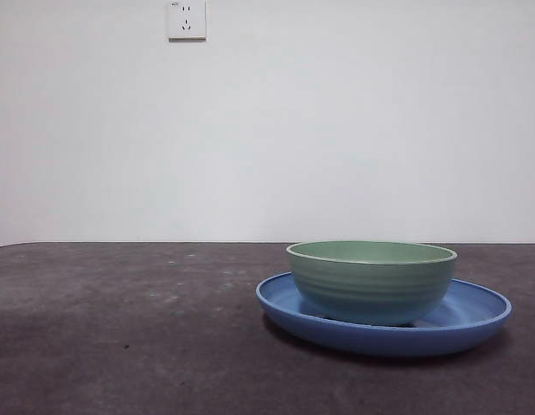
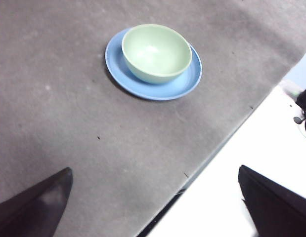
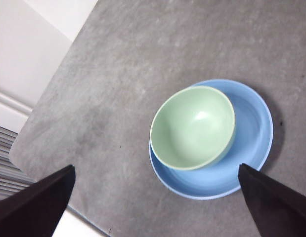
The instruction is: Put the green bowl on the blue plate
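Sitting upright on the blue plate [image 1: 474,322], right of centre on the grey table [image 1: 120,346]: the green bowl [image 1: 371,281], set off-centre toward the plate's left rim. Placement looks done. Both arms hang high and clear. Right gripper [image 3: 155,197] jaws wide, holding nothing, bowl lying fairly close ahead of it. Left gripper [image 2: 155,197] also wide and empty, bowl well apart. Far behind, a wall socket [image 1: 187,19].

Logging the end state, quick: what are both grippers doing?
Left gripper: open, holding nothing.
Right gripper: open, holding nothing, raised and back from the green bowl on the blue plate.
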Controlling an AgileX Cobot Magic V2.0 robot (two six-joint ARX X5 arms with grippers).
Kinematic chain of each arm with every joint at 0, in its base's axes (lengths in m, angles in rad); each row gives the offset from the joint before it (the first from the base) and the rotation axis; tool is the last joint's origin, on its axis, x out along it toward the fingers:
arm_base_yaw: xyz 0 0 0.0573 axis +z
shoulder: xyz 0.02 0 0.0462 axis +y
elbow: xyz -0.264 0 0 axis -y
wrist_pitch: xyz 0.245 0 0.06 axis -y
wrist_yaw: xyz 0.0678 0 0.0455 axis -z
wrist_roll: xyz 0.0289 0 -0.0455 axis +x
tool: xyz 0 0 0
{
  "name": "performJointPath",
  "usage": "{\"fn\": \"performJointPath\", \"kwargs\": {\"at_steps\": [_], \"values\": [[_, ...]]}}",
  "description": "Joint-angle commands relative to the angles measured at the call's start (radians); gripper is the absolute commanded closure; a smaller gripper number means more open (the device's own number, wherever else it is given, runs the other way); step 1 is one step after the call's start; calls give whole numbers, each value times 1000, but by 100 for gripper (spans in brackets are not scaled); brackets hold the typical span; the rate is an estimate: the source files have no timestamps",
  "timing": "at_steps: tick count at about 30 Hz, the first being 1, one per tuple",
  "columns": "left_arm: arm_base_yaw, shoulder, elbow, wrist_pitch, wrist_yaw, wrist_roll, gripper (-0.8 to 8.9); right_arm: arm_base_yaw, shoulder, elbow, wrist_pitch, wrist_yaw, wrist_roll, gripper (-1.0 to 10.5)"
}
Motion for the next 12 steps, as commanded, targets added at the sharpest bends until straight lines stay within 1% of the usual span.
{"fn": "performJointPath", "kwargs": {"at_steps": [1, 3, 5, 7, 10, 12], "values": [[-4, -9, 6, 3, 51, -23, 251, 0, 7, 17, -6, -1, -16, 393], [-4, -18, 6, 5, 109, -43, 251, 0, 9, 17, -14, -1, -16, 393], [-4, -23, 6, 2, 185, -42, 251, 0, 21, 17, -16, -1, -16, 393], [-4, -26, 6, 2, 229, -43, 251, 0, 37, 17, -23, -1, -13, 393], [-4, -26, 7, 3, 250, -42, 251, 0, 77, 17, -40, 4, -11, 394], [-4, -26, 7, 4, 250, -42, 251, 0, 116, 17, -50, 26, -10, 394]]}}
